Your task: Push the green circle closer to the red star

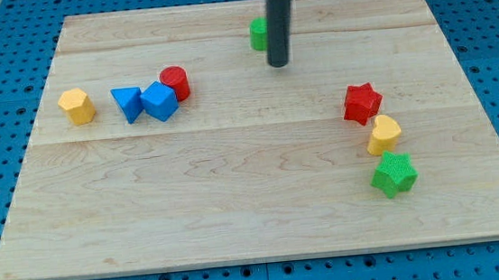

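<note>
Dark rod upright near the view's top centre; my tip point(278, 64) low, on the board

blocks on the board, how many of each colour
yellow: 2, hexagon and rounded block
blue: 2, triangle and cube
red: 2, cylinder and star
green: 2, circle and star
total: 8

My rod point(276, 20) covers the right edge of the green circle point(258, 34); most of it still shows and I can't tell whether my tip point(278, 64) touches it. The rod's upper end runs off the view's top. The blue cube point(160, 101) overlaps the red cylinder's point(176, 81) lower left.
</note>
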